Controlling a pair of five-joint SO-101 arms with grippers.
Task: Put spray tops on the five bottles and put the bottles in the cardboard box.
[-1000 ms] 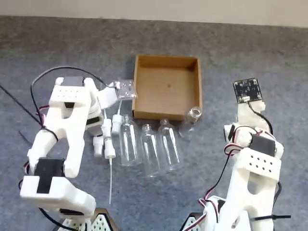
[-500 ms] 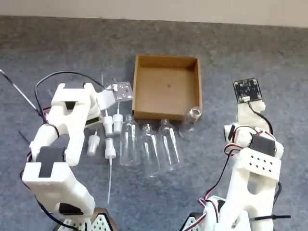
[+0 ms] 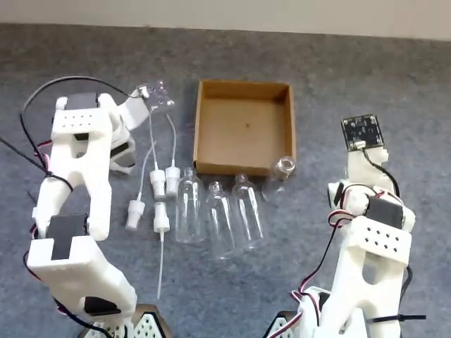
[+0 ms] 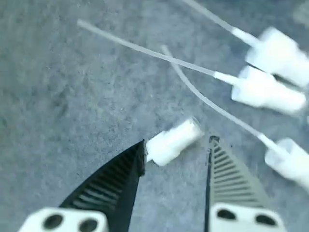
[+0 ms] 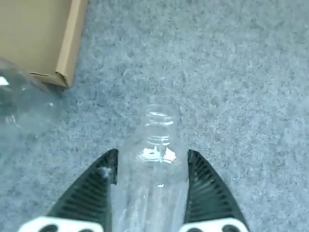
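Three clear bottles point(image 3: 217, 211) lie side by side in front of the cardboard box point(image 3: 206, 127), and another bottle point(image 3: 282, 170) stands upright at its near right corner. Several white spray tops point(image 3: 156, 184) with long tubes lie left of the bottles. My left gripper point(image 3: 127, 151) hangs open, left of the box and beyond the tops. In the left wrist view it point(image 4: 176, 147) frames one spray top point(image 4: 174, 140) lying on the carpet below. My right gripper point(image 5: 152, 162) is shut on a clear open-necked bottle point(image 5: 157, 140).
Grey carpet covers the table. The box is open-topped with nothing inside. A box corner point(image 5: 63, 72) and a second clear bottle point(image 5: 19, 108) lie close to my right gripper. Bare carpet stretches to the right of the box.
My left arm has drawn back from the spray tops, up and toward the far left. One spray top now lies slightly further left. The right arm has not moved.
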